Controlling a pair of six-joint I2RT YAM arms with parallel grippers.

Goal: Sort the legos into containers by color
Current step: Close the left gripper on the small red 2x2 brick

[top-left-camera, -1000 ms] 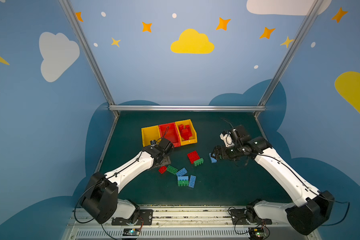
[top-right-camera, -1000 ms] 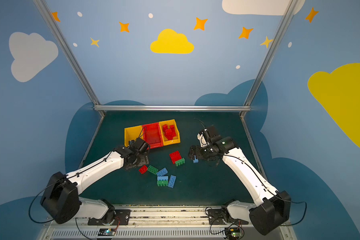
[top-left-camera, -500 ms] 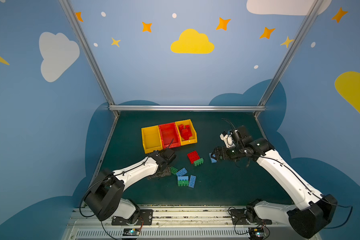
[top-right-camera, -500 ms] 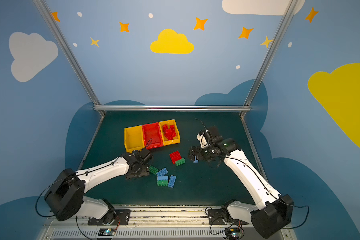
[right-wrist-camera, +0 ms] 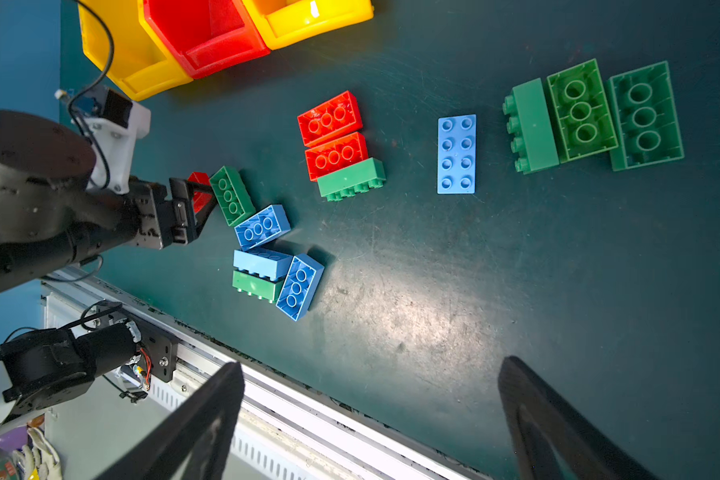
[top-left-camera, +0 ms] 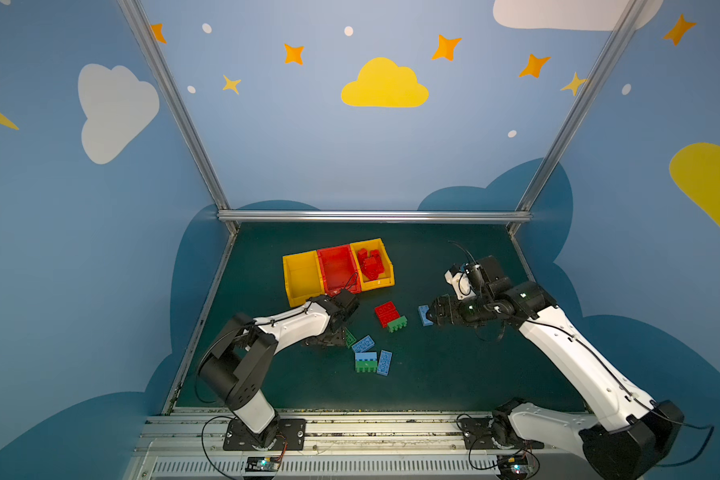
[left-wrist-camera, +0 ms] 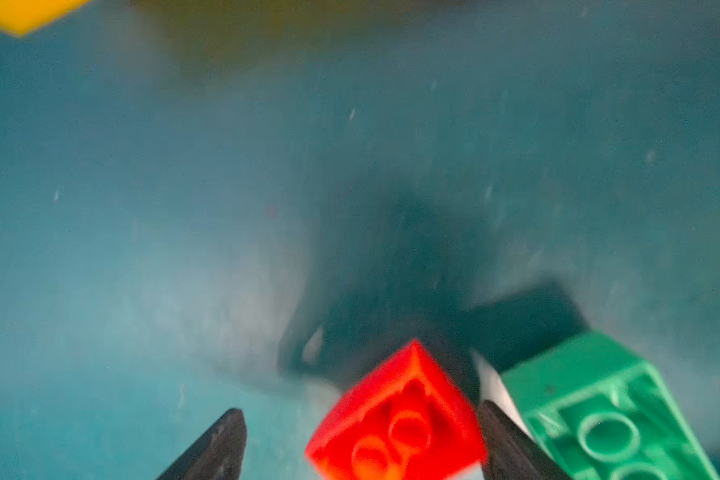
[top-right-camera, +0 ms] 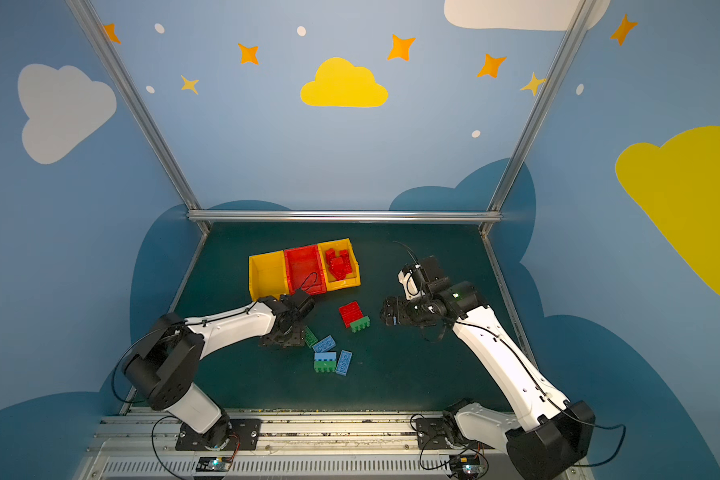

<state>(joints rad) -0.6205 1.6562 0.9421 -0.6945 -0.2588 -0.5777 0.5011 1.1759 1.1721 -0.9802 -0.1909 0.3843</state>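
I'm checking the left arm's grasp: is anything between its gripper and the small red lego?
Nothing visible: the left gripper has its open jaws either side of the small red lego. A green lego lies close by, outside the jaws.

green brick tight beside red brick

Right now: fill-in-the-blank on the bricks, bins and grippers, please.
1. The studded bricks in the one filled yellow plastic bin are ___.
2. The small plastic brick inside the open left gripper is ___.
3. The open right gripper holds ___.
4. The long brick abutting the loose red brick pair is ___.

Missing: red; red; nothing; green.
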